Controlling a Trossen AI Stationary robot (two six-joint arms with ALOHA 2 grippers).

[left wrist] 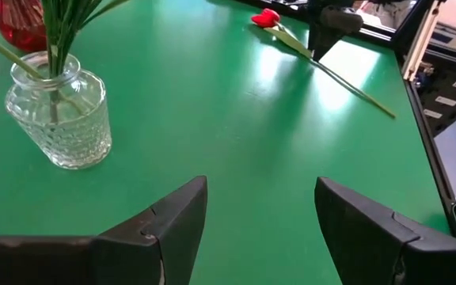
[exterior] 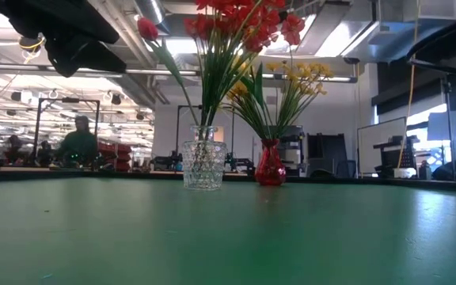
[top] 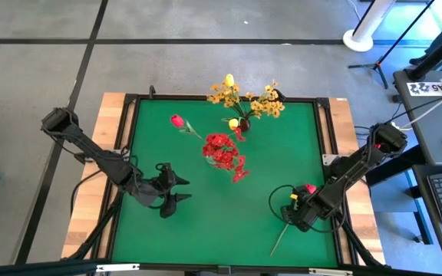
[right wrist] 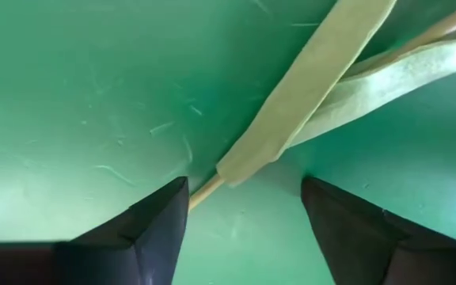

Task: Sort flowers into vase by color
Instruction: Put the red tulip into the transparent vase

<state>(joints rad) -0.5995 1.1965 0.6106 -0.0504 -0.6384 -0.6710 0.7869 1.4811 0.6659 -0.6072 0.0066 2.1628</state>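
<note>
A red tulip (top: 309, 189) lies flat on the green mat near the right edge, its long stem (top: 278, 244) running toward the near edge. My right gripper (top: 294, 208) points down over it, open; in its wrist view the fingers stand on either side of the stem (right wrist: 204, 190) and pale leaves (right wrist: 307, 87) without touching them. My left gripper (top: 171, 192) hovers open over the mat's left half. The clear glass vase (top: 219, 157) holds red flowers. The small red vase (top: 244, 123) behind it holds yellow and orange ones.
The two vases stand close together at mid-table toward the far edge, glass vase (exterior: 203, 166) left of red vase (exterior: 270, 166). One red tulip (top: 176, 121) leans out leftward from the glass vase. A raised black frame (top: 129, 107) borders the mat. Bare mat lies between the grippers.
</note>
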